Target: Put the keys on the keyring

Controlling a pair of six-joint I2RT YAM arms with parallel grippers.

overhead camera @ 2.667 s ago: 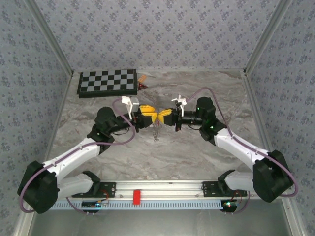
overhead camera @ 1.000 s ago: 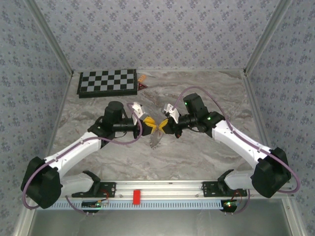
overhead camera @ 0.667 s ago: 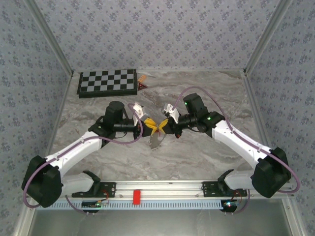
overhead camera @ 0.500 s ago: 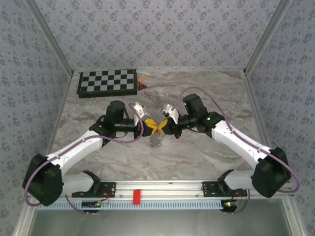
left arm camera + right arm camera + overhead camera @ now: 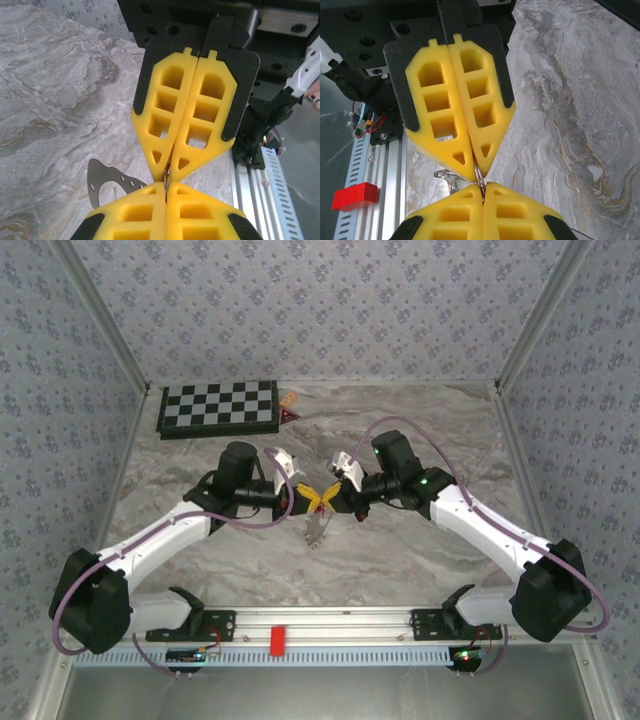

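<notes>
Now left tool tight on keyring

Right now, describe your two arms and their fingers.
Both the left arm and right arm have white links with bulky black joints, and a purple cable loops along each. The fingers are yellow, wedge-shaped blocks with cut-out pockets, on black mounts.

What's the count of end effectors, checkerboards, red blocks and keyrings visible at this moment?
End effectors: 2 (left end effector, right end effector)
checkerboard: 1
red block: 1
keyring: 1
Total: 5
</notes>
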